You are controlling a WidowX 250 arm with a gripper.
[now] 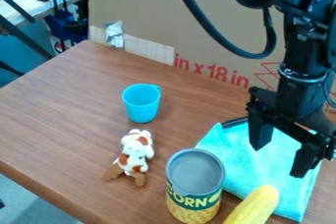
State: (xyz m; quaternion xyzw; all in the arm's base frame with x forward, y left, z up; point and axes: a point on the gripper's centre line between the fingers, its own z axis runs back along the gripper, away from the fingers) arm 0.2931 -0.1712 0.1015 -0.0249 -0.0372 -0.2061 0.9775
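Nearest the camera, a yellow corn cob (255, 207) is seen with its lower end cut off by the view's edge. Beside it a can (194, 184) is stood upright, its grey top turned up; both are placed camera-side of the gripper (283, 149). The can is wrapped in a green and yellow label (195, 201) printed with large light lettering and a picture of kernels. Red print is also borne by the cardboard (216, 31) behind the table (72, 105), partly hidden by the arm (303, 56).

The gripper is held empty over the turquoise cloth (253, 161), its two fingers spread well apart and pointed down. The cloth is spread directly below and around them in the view, part of it hidden behind the can and the cob. Whether it is touched by the fingertips cannot be told. A dark edge (234, 122) is seen at the cloth's far side, mostly covered; what it belongs to cannot be made out.

Well to the view's left of the gripper, a blue cup (141, 104) is set upright, with a white and brown plush toy (134, 153) laid camera-side of it.
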